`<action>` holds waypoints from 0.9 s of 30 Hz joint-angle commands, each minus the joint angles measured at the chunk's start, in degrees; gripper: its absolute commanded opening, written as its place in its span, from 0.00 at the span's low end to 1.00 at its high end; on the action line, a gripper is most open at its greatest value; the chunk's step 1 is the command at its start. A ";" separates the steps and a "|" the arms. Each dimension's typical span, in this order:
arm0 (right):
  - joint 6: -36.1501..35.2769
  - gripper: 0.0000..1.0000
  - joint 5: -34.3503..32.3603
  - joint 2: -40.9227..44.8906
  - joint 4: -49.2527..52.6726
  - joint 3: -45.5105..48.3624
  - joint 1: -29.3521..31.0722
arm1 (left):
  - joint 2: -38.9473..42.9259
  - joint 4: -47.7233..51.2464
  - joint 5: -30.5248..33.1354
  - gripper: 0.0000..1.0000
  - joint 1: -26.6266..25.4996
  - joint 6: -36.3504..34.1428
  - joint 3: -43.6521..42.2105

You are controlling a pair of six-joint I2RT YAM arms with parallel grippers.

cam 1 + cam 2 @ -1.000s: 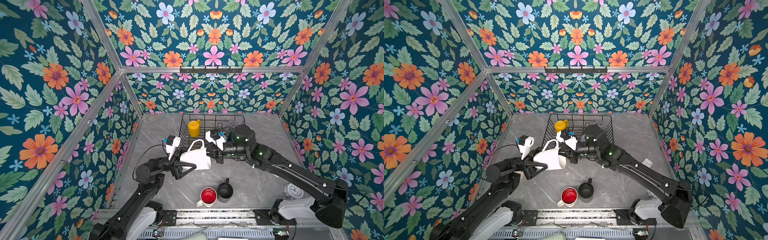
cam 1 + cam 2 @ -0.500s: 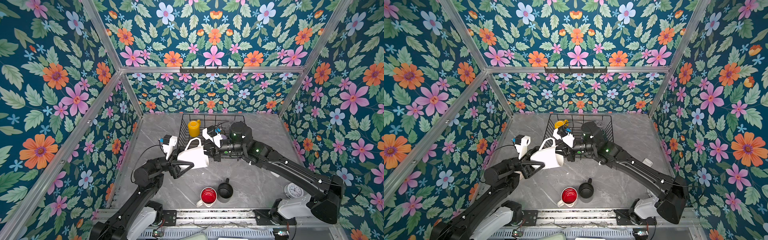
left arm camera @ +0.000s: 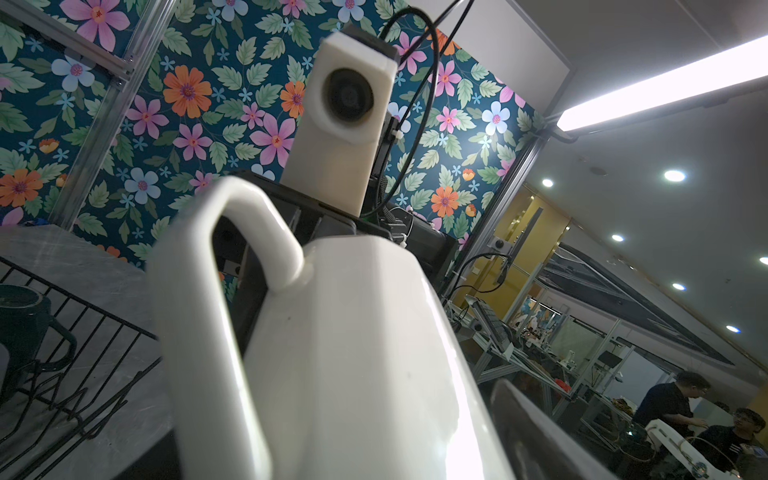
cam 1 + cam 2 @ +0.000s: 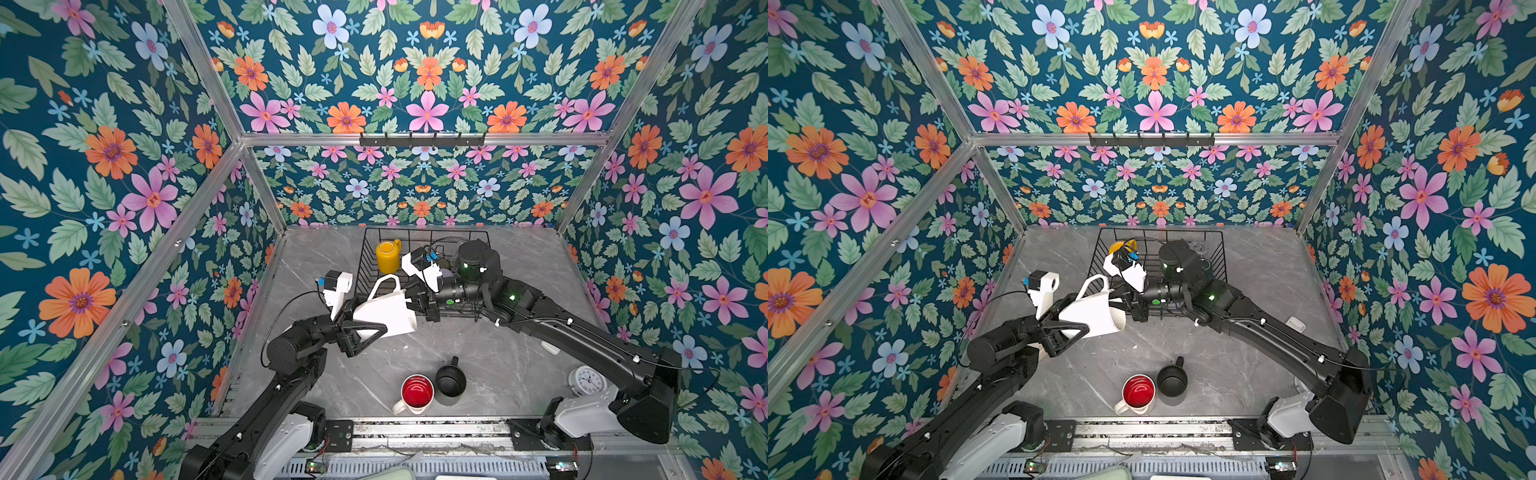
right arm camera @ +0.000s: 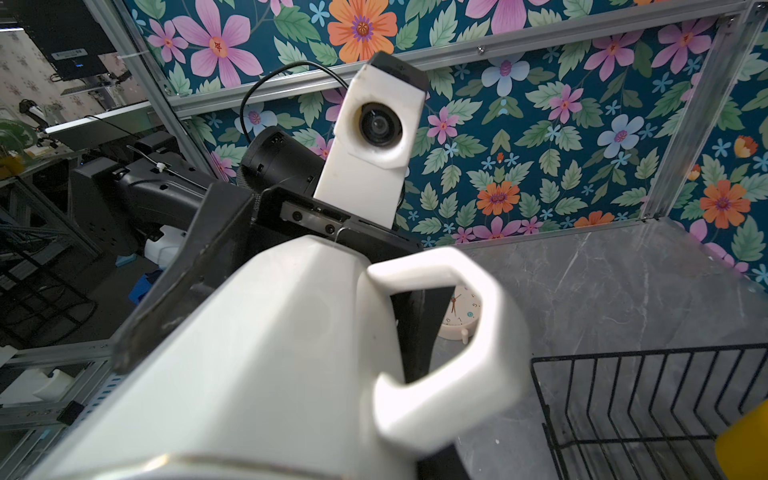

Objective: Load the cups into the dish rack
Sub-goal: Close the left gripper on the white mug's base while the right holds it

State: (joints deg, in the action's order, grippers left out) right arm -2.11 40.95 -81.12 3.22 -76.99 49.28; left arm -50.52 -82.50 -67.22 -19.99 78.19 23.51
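The cream mug (image 4: 392,318) hangs in the air between the two arms, above the grey marble tabletop (image 4: 498,374) and just in front of the near left corner of the dish rack (image 4: 369,266). It lies tipped on its side, with its handle turned upward and its mouth facing the right arm.

In both top views the left gripper (image 4: 370,320) sits at the mug's base end, with its jaws spread wide on either side of the body. One black finger (image 5: 187,286) runs along the mug's side in the right wrist view. The views do not show whether those jaws actually press the mug.

The right gripper (image 4: 1136,309) meets the mug at its rim, and its jaws are pressed together on the wall there.

Inside the dish rack a yellow mug (image 4: 387,257) stands upright near the back left. The left wrist view also shows a dark green mug (image 3: 20,320) behind the rack's wires.

At the front of the tabletop, a white mug with a red lining (image 4: 417,392) stands upright, and a black mug (image 4: 450,380) stands just beside it. Both are well apart from the rack. A small round clock (image 4: 588,380) sits near the base of the right arm.
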 commanded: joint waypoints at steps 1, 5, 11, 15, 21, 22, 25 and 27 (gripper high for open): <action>1.06 0.00 -3.96 -1.14 -4.19 -0.44 0.60 | 0.18 -4.69 -4.54 0.85 -0.53 0.47 0.36; 1.05 0.00 -4.73 -1.39 -4.19 -0.39 0.90 | 0.15 -4.69 -4.72 0.75 -0.52 0.47 0.40; 1.10 0.00 -5.76 -1.32 -3.51 -0.53 0.90 | 0.06 -4.86 -5.23 0.35 -0.53 0.77 0.99; 2.63 0.00 -7.60 -1.23 -2.52 -1.23 0.91 | 0.03 -4.86 -5.23 0.09 -0.56 0.82 1.32; 3.86 0.05 -8.16 -0.24 -2.60 -0.33 0.86 | 0.05 -4.82 -5.05 0.00 -0.50 0.91 2.19; 4.08 0.07 -8.29 0.11 -2.69 -0.05 0.91 | 0.07 -4.86 -4.95 0.00 -0.51 0.86 2.39; 4.47 0.13 -8.76 0.76 -2.45 0.26 0.82 | 0.31 -4.54 -5.07 0.00 -0.49 0.78 3.26; 4.64 0.18 -8.89 1.18 -2.25 0.57 0.74 | 0.35 -4.19 -4.96 0.00 -0.51 0.56 3.75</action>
State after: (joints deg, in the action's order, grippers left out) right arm 1.23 37.26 -79.75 3.01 -76.79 50.00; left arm -50.68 -79.70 -68.10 -19.97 79.22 26.13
